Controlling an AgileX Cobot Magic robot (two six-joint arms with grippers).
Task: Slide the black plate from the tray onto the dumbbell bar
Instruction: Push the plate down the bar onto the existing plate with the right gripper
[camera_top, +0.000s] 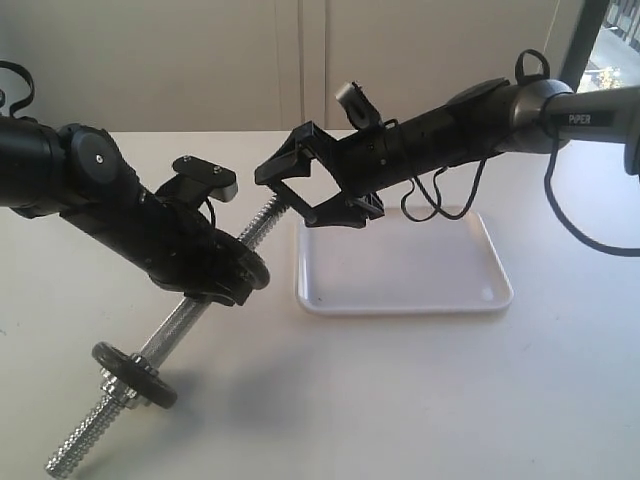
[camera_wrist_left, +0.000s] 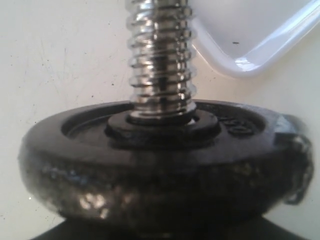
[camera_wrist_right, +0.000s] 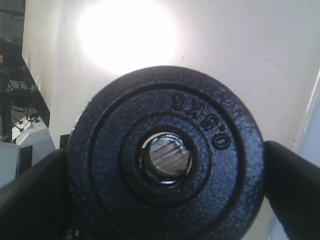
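Black plate (camera_wrist_right: 210, 195), pebbled, on threaded dumbbell bar (camera_top: 183, 322) left gripper (camera_top: 232, 286) clamps; right gripper (camera_top: 290, 197) holds a black plate

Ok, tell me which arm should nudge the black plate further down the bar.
Right, probably. The left gripper is clamped on the dumbbell bar, holding it tilted. The right gripper holds a black plate at the bar's upper end, in line with the black plate already threaded on it.

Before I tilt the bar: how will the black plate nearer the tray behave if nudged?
The black plate looks like textured cast metal marked 0.5KG, so probably rigid and heavy for its size. Its hole looks loose around the dumbbell bar, so it may slide, perhaps catching on the coarse threads.
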